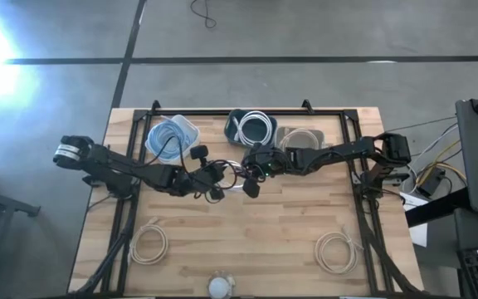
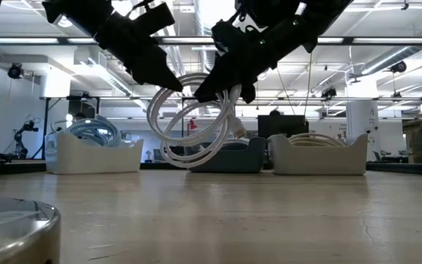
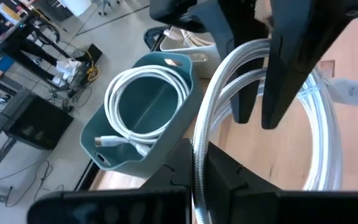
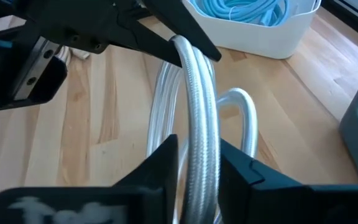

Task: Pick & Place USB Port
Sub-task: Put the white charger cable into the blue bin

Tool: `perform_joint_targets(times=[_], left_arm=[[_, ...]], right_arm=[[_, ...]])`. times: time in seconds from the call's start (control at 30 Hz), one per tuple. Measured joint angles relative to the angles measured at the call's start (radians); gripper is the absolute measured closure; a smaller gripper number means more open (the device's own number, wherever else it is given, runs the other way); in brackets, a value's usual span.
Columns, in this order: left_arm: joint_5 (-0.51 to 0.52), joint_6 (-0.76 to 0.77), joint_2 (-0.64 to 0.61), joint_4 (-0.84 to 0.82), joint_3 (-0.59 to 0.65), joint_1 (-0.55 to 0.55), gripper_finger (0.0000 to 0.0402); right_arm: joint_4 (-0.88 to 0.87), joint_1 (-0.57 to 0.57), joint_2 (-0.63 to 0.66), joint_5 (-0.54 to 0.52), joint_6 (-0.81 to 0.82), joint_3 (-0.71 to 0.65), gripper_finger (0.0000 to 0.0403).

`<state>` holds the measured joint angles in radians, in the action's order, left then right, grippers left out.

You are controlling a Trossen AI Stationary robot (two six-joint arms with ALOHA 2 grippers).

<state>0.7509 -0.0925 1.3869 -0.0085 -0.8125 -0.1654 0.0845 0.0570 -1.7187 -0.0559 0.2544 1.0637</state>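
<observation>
A white braided USB cable, wound into a loose coil (image 2: 196, 132), hangs in the air above the table's middle (image 1: 235, 176). Its plug (image 3: 350, 92) dangles at one side. My left gripper (image 1: 214, 181) comes in from the table's left and is shut on the coil. My right gripper (image 1: 254, 170) comes in from the right and is closing on the same coil, close beside it. In the low view the left gripper (image 2: 165, 82) and the right gripper (image 2: 212, 89) meet at the coil's top. My left gripper pinches strands at the top of the coil (image 3: 199, 149) between its two fingers, slanting down from the table's left. The coil hangs below the fingers, clear of the table. My right gripper is closing on a bundle of strands (image 4: 197, 143) at the top of the coil, slanting down from the table's right. Its fingers lie across the strands, a short way from the left gripper's fingers (image 4: 179, 37).
Three bins stand along the far side: a white one with blue cable (image 1: 173, 134), a teal one with a white cable (image 1: 251, 129) and a beige one (image 1: 303, 137). Two coiled cables lie near the front (image 1: 148, 245) (image 1: 338, 251). A round object (image 1: 220, 287) sits at the near edge.
</observation>
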Motion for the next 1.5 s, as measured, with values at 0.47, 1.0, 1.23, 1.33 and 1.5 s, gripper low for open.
perform_joint_targets(times=[0.47,1.0,1.23,1.33,1.5], left_arm=[[-0.058,0.081,-0.004,-0.051,0.009,0.002,0.0369],[-0.043,0.174,-0.002,-0.045,0.014,0.007,0.0218],[-0.031,0.233,-0.002,-0.034,0.017,0.007,0.0201],[-0.031,0.246,-0.002,-0.037,0.017,0.007,0.0203],[-0.03,0.257,-0.002,-0.037,0.018,0.007,0.0204]], right_arm=[[-0.017,0.002,0.007,-0.057,-0.109,0.022,0.0393],[-0.34,0.026,0.041,-0.153,-0.222,0.215,0.0394],[-0.399,0.163,0.112,-0.206,-0.263,0.259,0.0394],[-0.403,0.248,0.122,-0.15,-0.262,0.241,0.0394],[-0.335,0.371,0.073,0.13,-0.238,0.231,0.0394]])
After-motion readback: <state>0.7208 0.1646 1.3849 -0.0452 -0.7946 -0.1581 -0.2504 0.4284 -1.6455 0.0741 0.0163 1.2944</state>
